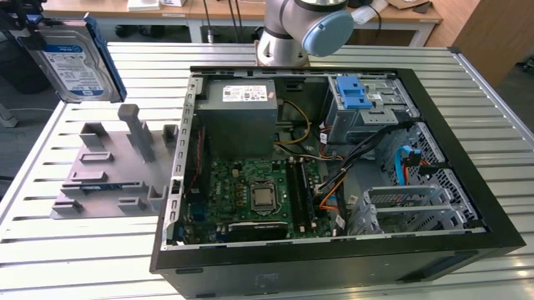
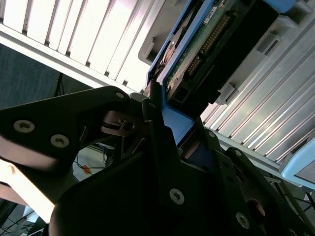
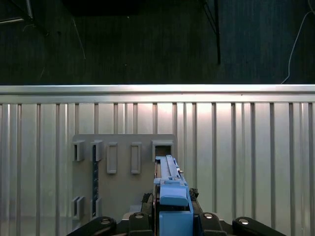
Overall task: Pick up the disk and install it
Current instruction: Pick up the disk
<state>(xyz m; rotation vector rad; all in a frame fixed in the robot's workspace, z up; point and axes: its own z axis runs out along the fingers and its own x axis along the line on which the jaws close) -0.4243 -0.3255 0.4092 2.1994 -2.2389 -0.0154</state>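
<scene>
Pick-up done — disk in the air, not yet in the case

The gripper (image 3: 173, 219) is closed on the blue carrier edge of the disk (image 1: 77, 62), fingers pinching it from both sides in both wrist views. The disk hangs upright outside the open computer case (image 1: 467, 206), off the case's side at the exterior view's left and clear above the grey rack (image 1: 109, 169) that lies just beside the case on the slatted table (image 1: 50, 262). By my reading the work stands at the carry stage, between grasp and install. Fitting it would call for keeping the disk upright and lining its carrier up with the drive cage (image 1: 367, 109) at the case's near right corner — squarely, clear of the loose cables inside.
</scene>
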